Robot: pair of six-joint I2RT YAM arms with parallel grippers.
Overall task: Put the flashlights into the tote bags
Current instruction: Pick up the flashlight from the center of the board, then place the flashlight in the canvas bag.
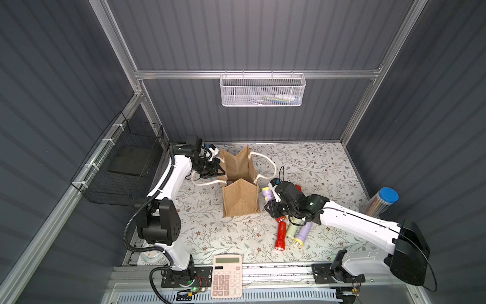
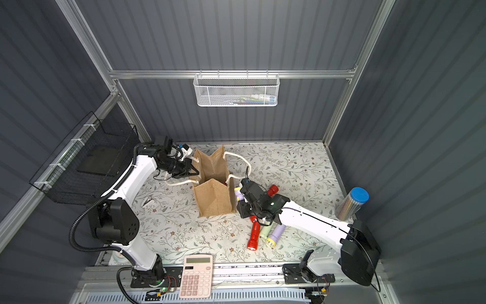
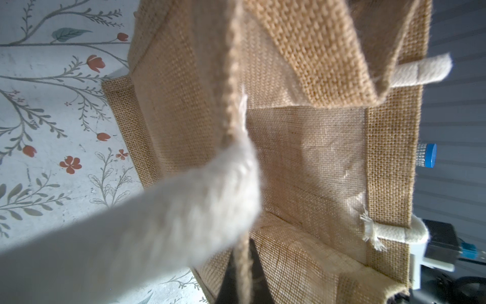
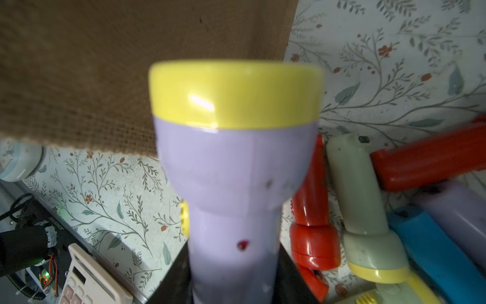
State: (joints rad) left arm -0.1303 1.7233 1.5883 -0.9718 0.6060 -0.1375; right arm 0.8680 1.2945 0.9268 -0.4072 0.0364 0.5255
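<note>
Right pincer (image 4: 234, 279) clamped round lilac flashlight (image 4: 236, 163), just beside tote bag (image 1: 240, 200), left pincer (image 3: 243, 279) nipped tight on its rim (image 3: 232, 79)

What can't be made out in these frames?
- Inside the bag: its walls hide most of the floor in both top views.
- Flashlight pile count: right arm covers part in top views; right wrist view cuts it at the edge.
- White basket contents: too small behind mesh in top views.
- Left gripper fingertips: blurred handle covers most of them in left wrist view.
- Right gripper pads: lilac flashlight hides them in right wrist view.
</note>
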